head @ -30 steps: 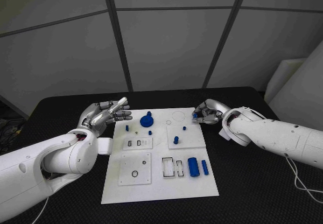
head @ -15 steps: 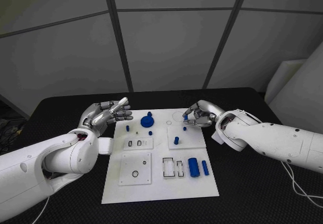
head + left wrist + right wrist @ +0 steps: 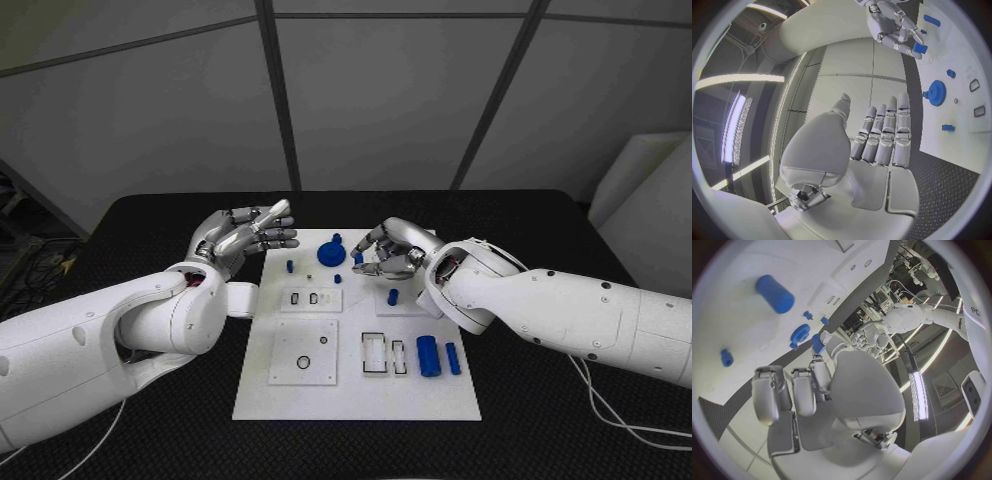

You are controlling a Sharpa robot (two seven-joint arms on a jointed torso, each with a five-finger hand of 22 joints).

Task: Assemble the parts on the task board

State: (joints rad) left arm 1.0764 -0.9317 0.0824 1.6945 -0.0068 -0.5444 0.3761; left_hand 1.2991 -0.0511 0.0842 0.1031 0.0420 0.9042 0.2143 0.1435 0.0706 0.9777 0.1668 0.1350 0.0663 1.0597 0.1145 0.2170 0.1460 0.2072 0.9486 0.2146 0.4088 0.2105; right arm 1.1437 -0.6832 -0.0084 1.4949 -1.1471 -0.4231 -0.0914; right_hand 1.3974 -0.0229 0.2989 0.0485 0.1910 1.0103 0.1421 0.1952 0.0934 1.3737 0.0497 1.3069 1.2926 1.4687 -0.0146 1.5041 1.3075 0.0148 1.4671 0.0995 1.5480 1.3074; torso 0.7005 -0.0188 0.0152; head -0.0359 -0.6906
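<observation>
The white task board (image 3: pixel 361 390) lies in the middle of the table. A blue gear (image 3: pixel 333 255) stands at its far end, also seen in the left wrist view (image 3: pixel 936 92). My right hand (image 3: pixel 387 250) hovers just right of the gear and pinches a small blue part (image 3: pixel 920 48) at its fingertips (image 3: pixel 817 342). My left hand (image 3: pixel 248 232) is held above the table off the board's far left corner, fingers straight and apart (image 3: pixel 886 132), holding nothing. A thick blue cylinder (image 3: pixel 428 356) and a thin blue bar (image 3: pixel 453 358) lie near the board's right edge.
A small blue peg (image 3: pixel 394 296) stands mid-board under my right forearm. One small blue peg sits left of the gear. White inset plates with slots (image 3: pixel 306 300) and holes (image 3: pixel 304 364) occupy the board's left half. The black table (image 3: pixel 144 430) surrounds the board.
My right hand has moved left along the board's far edge, from beyond its right corner to beside the gear. The left hand has kept its pose. The camera has shifted.
</observation>
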